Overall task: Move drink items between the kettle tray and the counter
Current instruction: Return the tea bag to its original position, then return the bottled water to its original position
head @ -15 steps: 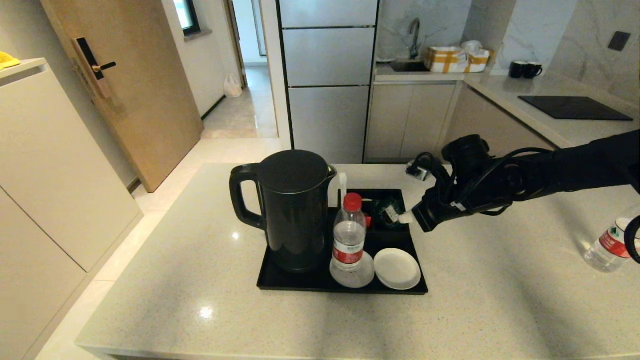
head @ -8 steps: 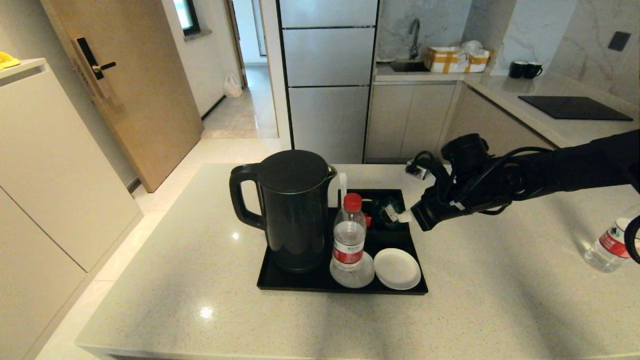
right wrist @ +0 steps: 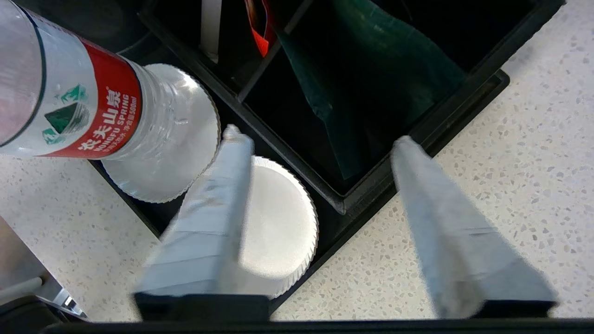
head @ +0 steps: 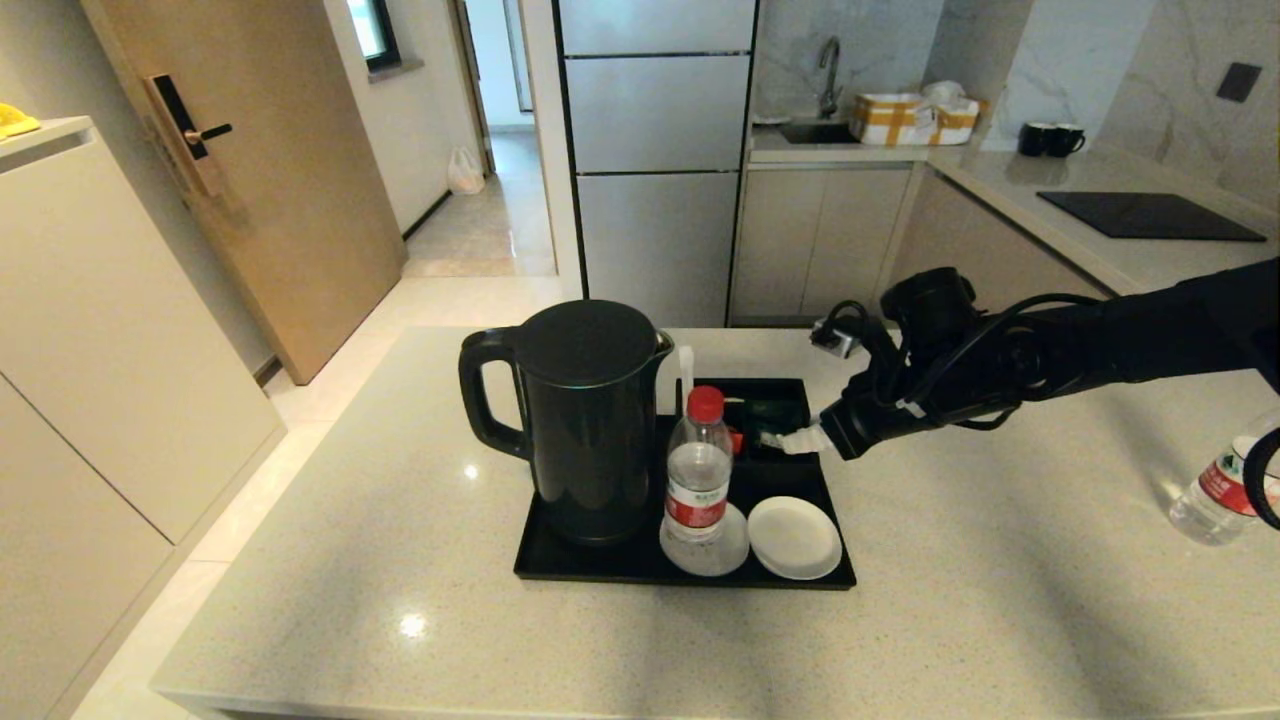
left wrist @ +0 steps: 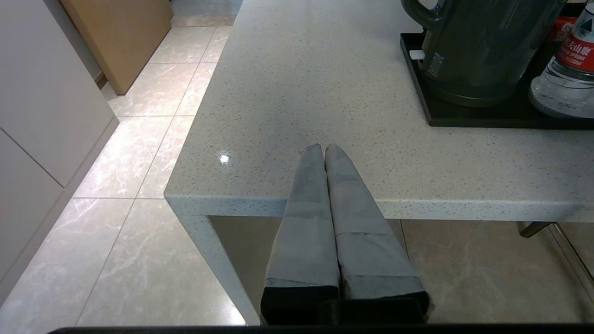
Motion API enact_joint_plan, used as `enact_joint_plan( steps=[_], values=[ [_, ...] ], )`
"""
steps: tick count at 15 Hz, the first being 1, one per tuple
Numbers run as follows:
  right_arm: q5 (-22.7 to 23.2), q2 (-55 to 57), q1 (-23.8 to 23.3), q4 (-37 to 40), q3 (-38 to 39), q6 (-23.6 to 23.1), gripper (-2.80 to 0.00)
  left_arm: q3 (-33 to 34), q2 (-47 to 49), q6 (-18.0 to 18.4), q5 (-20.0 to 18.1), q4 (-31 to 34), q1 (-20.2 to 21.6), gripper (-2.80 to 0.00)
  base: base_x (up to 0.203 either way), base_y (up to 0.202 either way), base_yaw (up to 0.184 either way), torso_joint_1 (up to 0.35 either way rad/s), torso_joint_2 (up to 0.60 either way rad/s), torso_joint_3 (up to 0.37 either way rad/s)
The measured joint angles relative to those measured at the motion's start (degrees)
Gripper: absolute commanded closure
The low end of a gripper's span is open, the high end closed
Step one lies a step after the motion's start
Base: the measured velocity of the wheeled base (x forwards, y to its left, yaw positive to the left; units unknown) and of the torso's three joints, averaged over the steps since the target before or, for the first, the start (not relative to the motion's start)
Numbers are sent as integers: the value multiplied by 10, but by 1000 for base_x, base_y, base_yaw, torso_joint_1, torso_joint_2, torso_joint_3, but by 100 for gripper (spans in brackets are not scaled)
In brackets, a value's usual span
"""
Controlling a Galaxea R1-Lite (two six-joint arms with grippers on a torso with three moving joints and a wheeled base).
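the counter (head: 1000,600) is carrying the tray (head: 640,575), where the bottle (head: 698,470) is standing on a coaster (right wrist: 181,153) beside the kettle (head: 590,420). the right wrist view is showing the green sachet (right wrist: 371,88) leaning in a corner compartment, with the right gripper (right wrist: 315,144) hanging spread wide and empty above it. the left gripper (left wrist: 323,148), unseen from the head, is sitting closed at the counter's near edge, while a second bottle (head: 1220,490) is getting cut off at the right.

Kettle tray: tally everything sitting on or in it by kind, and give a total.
Tall black kettle: 1
Small clear plastic water bottle with red cap: 1
Round white coasters: 2, one of them under the bottle
Flat dark green sachet: 1
Red packet: 1
White stick-shaped item: 1
Total: 7
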Motion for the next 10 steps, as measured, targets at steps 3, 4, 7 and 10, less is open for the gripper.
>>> enact_joint_plan(
  steps=[3,4,7,10],
  values=[
    [0,-15,1,1,0,17,-280,0,0,0,0,0,0,0,0,0,0,0,0,0],
    [-1,-24,1,2,0,25,-280,0,0,0,0,0,0,0,0,0,0,0,0,0],
    [-3,-58,1,6,11,52,-280,0,0,0,0,0,0,0,0,0,0,0,0,0],
    [-36,-124,1,9,53,88,-280,0,0,0,0,0,0,0,0,0,0,0,0,0]
  ],
)
